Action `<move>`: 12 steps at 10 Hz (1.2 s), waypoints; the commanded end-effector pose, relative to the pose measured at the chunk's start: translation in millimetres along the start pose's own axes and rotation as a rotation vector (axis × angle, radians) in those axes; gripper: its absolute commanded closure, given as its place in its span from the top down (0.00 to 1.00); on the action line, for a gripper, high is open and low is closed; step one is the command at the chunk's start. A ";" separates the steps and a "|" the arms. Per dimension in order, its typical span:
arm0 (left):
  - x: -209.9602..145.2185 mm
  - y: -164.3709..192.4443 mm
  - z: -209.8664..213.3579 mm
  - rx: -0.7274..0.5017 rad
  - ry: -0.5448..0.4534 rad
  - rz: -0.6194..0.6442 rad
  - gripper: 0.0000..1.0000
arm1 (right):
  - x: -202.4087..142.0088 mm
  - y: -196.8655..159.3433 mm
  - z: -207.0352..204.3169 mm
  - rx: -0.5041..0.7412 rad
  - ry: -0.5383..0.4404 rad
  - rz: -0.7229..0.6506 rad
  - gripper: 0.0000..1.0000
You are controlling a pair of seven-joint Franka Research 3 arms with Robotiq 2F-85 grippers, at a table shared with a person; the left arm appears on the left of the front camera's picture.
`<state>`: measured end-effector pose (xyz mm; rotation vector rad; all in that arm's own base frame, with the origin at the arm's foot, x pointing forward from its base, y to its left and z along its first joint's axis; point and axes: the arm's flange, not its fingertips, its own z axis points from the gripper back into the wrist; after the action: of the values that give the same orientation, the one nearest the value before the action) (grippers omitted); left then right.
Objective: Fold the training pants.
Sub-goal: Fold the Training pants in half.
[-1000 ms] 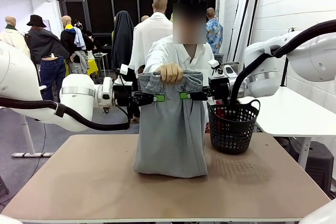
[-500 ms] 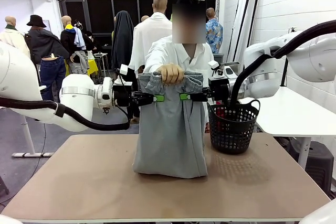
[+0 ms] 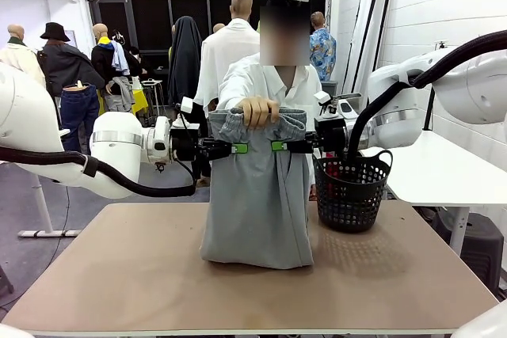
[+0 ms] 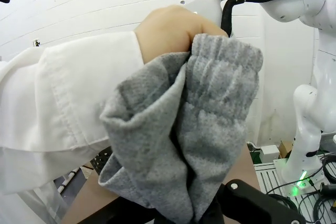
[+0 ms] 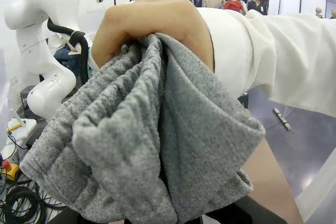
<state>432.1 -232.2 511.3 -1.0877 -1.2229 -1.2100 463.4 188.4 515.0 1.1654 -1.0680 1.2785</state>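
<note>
Over on the left, the left gripper (image 3: 238,148) reaches in level from its white arm, jaws closed tight with the green pads pinching the front of the training pants (image 3: 257,203) left of centre just under the waistband. In the middle, the grey pants hang upright above the table (image 3: 119,275), and their lower end hangs smooth and straight. The person's hand (image 3: 257,110) has the gathered elastic waistband clutched in a fist at the top centre. Up close from the left wrist, the ribbed fabric drapes down from that fist, past a white sleeve (image 4: 63,98), towards the fingers below. Moving right, the right gripper (image 3: 278,146) mirrors its partner, clamped shut on the front of the pants right of centre at the same height. Farther right, the black basket (image 3: 352,191) stands on the table just beside the hanging fabric.
</note>
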 end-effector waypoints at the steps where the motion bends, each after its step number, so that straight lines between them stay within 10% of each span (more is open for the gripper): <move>1: 0.5 0.3 1.1 0.003 -0.003 0.000 0.00 | 2.5 2.0 0.2 -0.006 -0.006 0.007 0.00; 12: 0.5 0.3 1.1 0.003 -0.003 0.000 0.00 | 2.5 2.0 0.2 -0.006 -0.006 0.007 0.00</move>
<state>432.1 -232.2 511.3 -1.0877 -1.2228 -1.2099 463.4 188.4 515.0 1.1654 -1.0680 1.2785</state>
